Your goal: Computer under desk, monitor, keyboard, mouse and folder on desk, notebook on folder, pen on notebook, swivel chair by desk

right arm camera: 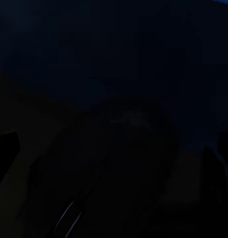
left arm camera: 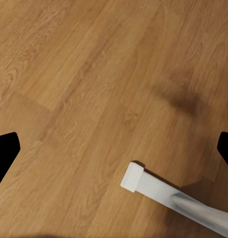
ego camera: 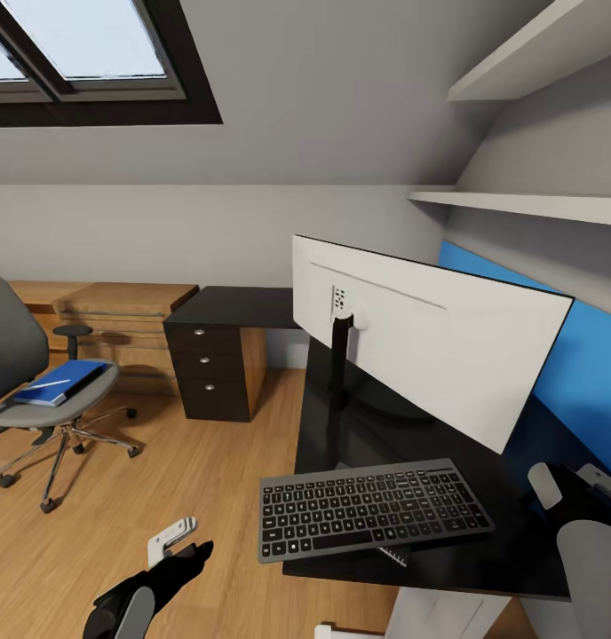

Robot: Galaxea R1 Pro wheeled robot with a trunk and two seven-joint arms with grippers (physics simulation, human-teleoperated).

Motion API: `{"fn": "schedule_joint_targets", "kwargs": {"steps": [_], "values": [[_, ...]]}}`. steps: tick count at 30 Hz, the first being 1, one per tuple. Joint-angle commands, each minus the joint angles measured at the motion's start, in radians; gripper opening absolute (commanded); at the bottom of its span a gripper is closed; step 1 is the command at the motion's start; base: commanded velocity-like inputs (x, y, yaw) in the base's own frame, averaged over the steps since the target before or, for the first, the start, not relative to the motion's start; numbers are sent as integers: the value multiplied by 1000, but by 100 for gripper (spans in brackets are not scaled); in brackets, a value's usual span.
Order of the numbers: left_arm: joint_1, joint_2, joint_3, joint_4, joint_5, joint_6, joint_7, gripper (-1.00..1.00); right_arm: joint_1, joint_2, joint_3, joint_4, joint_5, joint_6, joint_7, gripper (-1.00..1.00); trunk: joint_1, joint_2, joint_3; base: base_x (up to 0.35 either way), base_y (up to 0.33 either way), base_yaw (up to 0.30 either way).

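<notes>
The monitor (ego camera: 430,355) stands on the glossy black desk (ego camera: 483,550) with its white back toward me. In front of it lies the keyboard (ego camera: 372,508), its left end overhanging the desk. At the far left, the grey swivel chair (ego camera: 21,355) carries the blue folder (ego camera: 70,380) on its seat, with a thin white pen (ego camera: 53,383) lying on the folder. My left gripper (ego camera: 183,543) hangs open over the floor, left of the desk; its black fingertips (left arm camera: 4,151) sit wide apart. My right arm (ego camera: 583,524) reaches over the desk's right end. The right wrist view is almost black, showing one fingertip (right arm camera: 4,154) at each side and a dim rounded shape.
The desk's dark three-drawer unit (ego camera: 212,373) stands behind, with a low light-wood cabinet (ego camera: 119,324) to its left. A blue back panel (ego camera: 581,373) and wall shelves (ego camera: 527,202) line the right. The desk's white foot (left arm camera: 143,181) lies on the wood floor (ego camera: 181,461) under my left gripper.
</notes>
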Motion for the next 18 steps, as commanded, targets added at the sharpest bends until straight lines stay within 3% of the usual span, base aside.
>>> {"fn": "schedule_joint_targets", "kwargs": {"steps": [1, 18], "values": [[0, -1, 1, -2, 11, 4, 8, 100, 0, 0, 1, -2, -5, 5, -3, 100, 0, -1, -1, 6, 7, 0], [0, 0, 3, 21, 9, 4, 8, 100, 0, 0, 1, -2, -5, 5, -4, 100, 0, -1, -1, 36, 34, 0]]}}
